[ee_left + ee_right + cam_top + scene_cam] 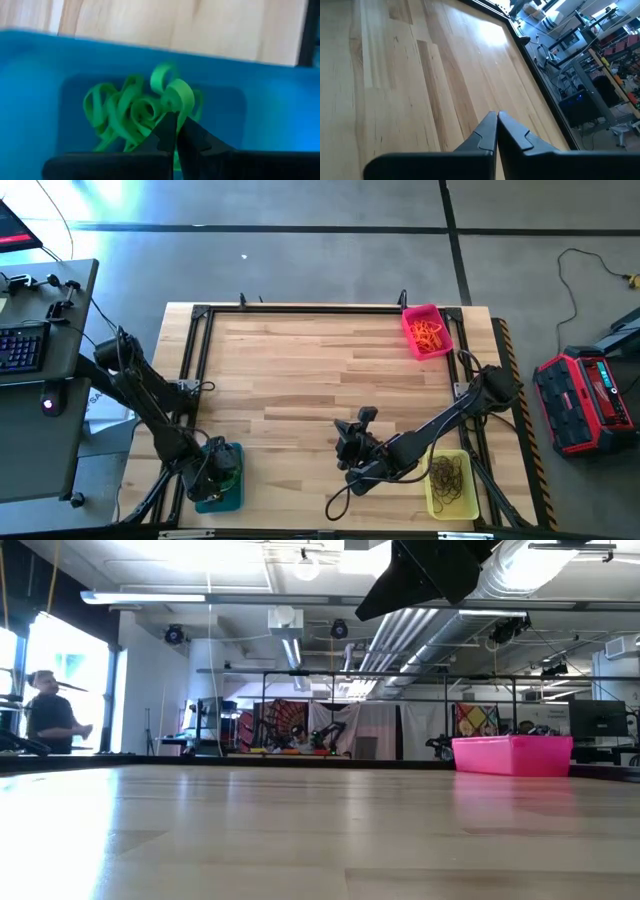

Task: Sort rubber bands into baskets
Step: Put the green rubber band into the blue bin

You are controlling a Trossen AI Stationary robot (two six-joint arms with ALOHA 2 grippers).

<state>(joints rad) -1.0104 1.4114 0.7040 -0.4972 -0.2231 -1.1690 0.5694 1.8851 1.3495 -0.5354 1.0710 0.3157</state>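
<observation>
My left gripper (222,470) is down inside the teal basket (232,498) at the table's near left corner, shut on a bright green rubber band (179,96). Several more green bands (120,112) lie in a heap on the basket floor. My right gripper (360,423) is shut and empty above bare wood near the table's front middle; its own wrist view (496,116) shows tabletop ahead, with the table's edge and the room beyond. The pink-red basket (414,320) at the far right holds orange bands (431,335). The yellow basket (436,498) at the near right holds dark bands (450,476). My left gripper pinches a green band between its two fingertips (167,125). A loop of the band (181,95) curls up just past the tips. The fingers come from above into the teal basket. I cannot tell whether the band's free part rests on the heap.
A black metal frame (300,308) runs along the table's edges. The pink-red basket also shows in the low view (512,754). A dark part of an arm (430,570) hangs at the top of the low view. A person (50,720) stands in the room beyond.
</observation>
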